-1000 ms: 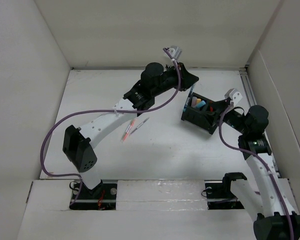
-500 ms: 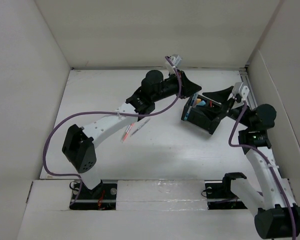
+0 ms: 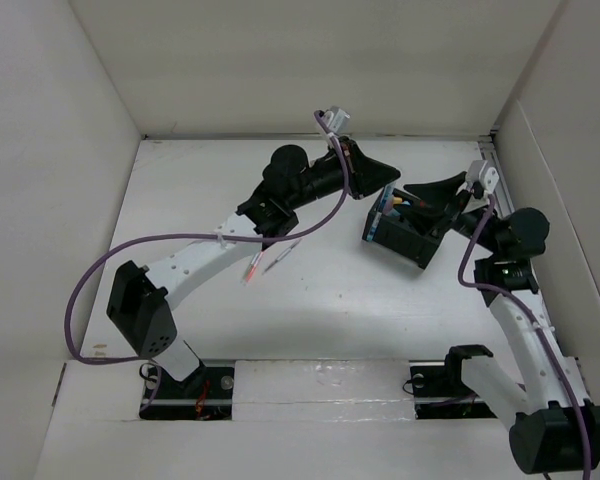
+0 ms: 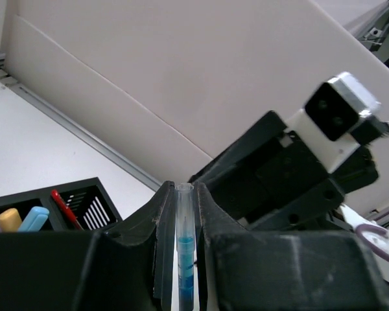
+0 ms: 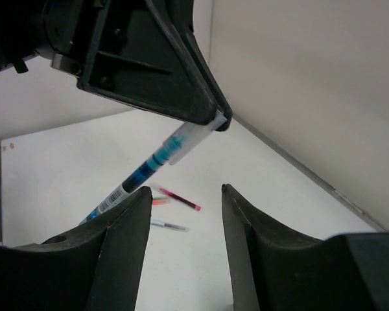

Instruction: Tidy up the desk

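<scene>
My left gripper (image 3: 388,182) (image 4: 184,186) is shut on a blue pen (image 4: 185,249) with a clear cap, held above the black organizer box (image 3: 400,240) at the back right of the white desk (image 3: 330,300). In the right wrist view the same blue pen (image 5: 149,167) slants down from the left gripper's tip (image 5: 217,122) and passes just outside my right gripper's left finger (image 5: 126,240). My right gripper (image 3: 414,195) (image 5: 185,189) is open with nothing between its fingers, facing the left gripper over the box.
Loose pens lie mid-desk: a red one (image 3: 254,264) (image 5: 179,199) and a thin clear one (image 3: 280,255) (image 5: 168,225). The organizer (image 4: 84,202) holds blue and yellow markers (image 4: 23,219) and a red pen (image 4: 66,207). White wall panels (image 3: 310,70) enclose the desk.
My right gripper rose higher above the organizer and turned. The left arm's elbow shifted left and the pen stayed in its grip.
</scene>
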You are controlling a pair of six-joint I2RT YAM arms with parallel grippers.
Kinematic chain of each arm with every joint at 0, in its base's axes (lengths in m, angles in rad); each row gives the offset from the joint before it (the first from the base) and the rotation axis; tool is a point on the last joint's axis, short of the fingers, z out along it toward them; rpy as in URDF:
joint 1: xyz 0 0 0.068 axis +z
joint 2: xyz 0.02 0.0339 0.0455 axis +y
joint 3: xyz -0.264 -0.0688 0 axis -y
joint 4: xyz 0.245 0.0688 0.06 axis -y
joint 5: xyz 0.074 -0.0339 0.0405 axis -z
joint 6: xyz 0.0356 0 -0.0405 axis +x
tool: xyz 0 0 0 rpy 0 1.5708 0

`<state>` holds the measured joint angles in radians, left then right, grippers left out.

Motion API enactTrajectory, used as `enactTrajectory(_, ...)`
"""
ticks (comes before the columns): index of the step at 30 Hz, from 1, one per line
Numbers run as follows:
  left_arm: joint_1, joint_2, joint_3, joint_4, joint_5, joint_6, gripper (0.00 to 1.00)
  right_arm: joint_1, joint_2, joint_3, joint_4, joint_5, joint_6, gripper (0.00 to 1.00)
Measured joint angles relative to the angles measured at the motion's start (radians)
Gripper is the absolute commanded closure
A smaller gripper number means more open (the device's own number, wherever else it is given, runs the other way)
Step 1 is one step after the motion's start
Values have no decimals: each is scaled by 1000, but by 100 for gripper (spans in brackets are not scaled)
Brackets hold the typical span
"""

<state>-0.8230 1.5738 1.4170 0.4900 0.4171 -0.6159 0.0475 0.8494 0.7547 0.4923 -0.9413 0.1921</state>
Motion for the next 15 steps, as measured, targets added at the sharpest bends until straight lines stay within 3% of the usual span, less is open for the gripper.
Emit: enactTrajectory(15, 0, -9, -37, 46, 39, -27, 100, 109, 96, -19, 183, -61, 175, 49)
